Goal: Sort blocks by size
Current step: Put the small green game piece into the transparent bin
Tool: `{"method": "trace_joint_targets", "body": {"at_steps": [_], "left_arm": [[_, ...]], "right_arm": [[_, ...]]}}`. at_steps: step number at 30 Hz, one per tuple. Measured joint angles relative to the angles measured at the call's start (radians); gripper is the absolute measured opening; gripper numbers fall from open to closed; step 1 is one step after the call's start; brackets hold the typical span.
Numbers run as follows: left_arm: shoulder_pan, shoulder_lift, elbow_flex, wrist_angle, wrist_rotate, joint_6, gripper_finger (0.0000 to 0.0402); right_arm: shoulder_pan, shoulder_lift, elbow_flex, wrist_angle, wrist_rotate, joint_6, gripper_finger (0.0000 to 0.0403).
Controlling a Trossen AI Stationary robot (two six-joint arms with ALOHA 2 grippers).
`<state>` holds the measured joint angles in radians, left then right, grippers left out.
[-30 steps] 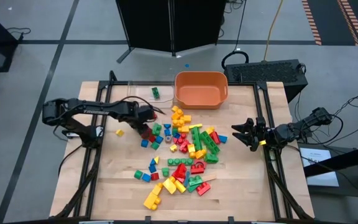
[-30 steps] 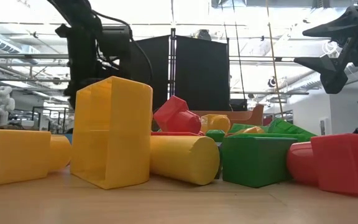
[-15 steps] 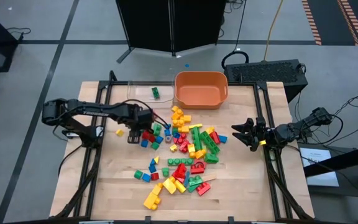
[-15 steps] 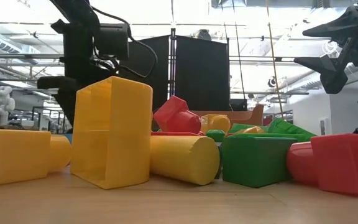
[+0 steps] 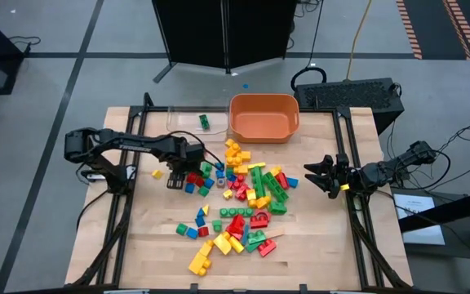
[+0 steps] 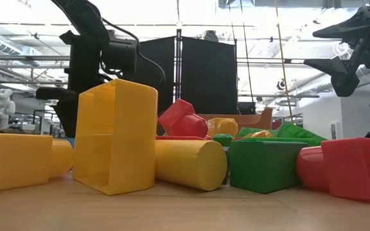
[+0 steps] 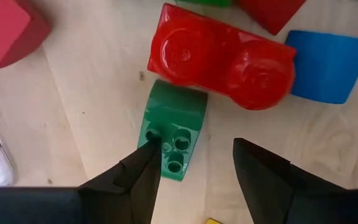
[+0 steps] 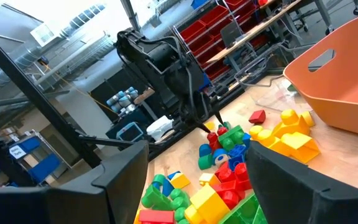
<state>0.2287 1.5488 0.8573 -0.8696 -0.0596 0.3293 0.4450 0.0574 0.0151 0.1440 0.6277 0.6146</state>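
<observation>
While the left gripper (image 7: 194, 165) has shifted slightly left along the pile's left edge, its fingers stand apart and empty over a small green studded plastic block (image 7: 174, 129) beside a red two-stud brick (image 7: 222, 56). No grasp has begun; the right gripper (image 5: 320, 175) waits with its fingers apart at the table's right side.

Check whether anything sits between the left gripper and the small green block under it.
Nothing visible does. The left gripper hangs open right over the small green block; the red two-stud brick touches the block's far end, outside the fingers.

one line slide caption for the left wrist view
Left gripper, fingers open, above a small green block lying beside a red two-stud brick on the wooden table.
</observation>
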Motion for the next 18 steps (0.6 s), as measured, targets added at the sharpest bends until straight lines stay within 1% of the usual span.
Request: {"method": "trace_joint_targets", "body": {"at_steps": [2, 5, 9, 12, 16, 18], "left_arm": [[0.0, 0.006, 0.001, -0.004, -0.006, 0.018, 0.0201], [-0.001, 0.007, 0.003, -0.01, -0.047, 0.013, 0.0201], [-0.011, 0.006, 0.028, -0.045, -0.029, -0.059, 0.0209], [-0.036, 0.005, 0.047, -0.057, -0.028, -0.081, 0.0218], [-0.06, 0.004, 0.053, -0.056, -0.058, -0.078, 0.0219], [-0.067, 0.004, 0.053, -0.055, -0.092, -0.078, 0.0219]], "right_arm": [[0.0, 0.0, 0.0, 0.0, 0.0, -0.002, 0.026], [0.0, 0.0, 0.0, 0.0, 0.0, -0.002, 0.026], [0.0, 0.0, 0.0, 0.0, 0.0, -0.002, 0.026], [0.0, 0.0, 0.0, -0.002, 0.0, -0.002, 0.026], [0.0, 0.0, 0.0, -0.017, 0.0, -0.002, 0.026], [0.0, 0.0, 0.0, -0.032, 0.0, -0.002, 0.026]]}}
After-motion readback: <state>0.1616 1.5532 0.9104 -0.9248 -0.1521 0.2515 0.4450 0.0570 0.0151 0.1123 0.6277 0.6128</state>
